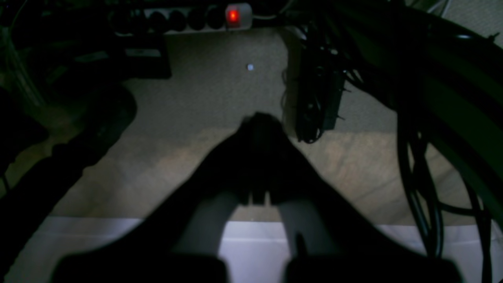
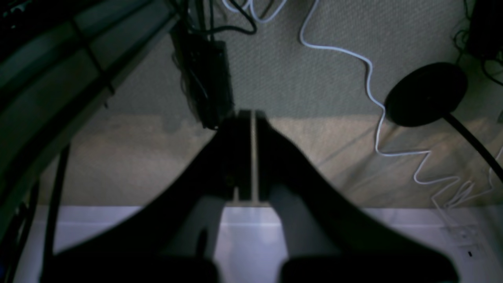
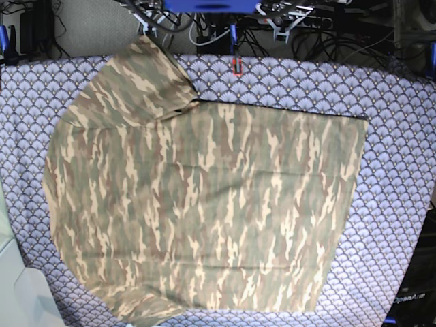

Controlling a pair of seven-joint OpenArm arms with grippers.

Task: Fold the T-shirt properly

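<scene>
The camouflage T-shirt point(image 3: 204, 204) lies spread flat on the purple-grey fan-patterned tablecloth point(image 3: 398, 102), its hem toward the right and its sleeves at the upper left point(image 3: 139, 75) and lower left point(image 3: 143, 306). Both grippers show at the top edge of the base view. In the left wrist view my left gripper point(image 1: 258, 118) is shut with nothing in it, hanging over carpet floor away from the shirt. The right wrist view shows my right gripper point(image 2: 251, 114) shut and empty too, only a thin slit between its fingers. No cloth appears in either wrist view.
A power strip with a lit red switch point(image 1: 233, 15) lies on the floor, and dark cable bundles point(image 1: 416, 157) hang nearby. A white cable point(image 2: 369, 78) and a black round stand base point(image 2: 426, 94) sit on the carpet. A blue frame point(image 3: 211, 5) and wiring line the table's far edge.
</scene>
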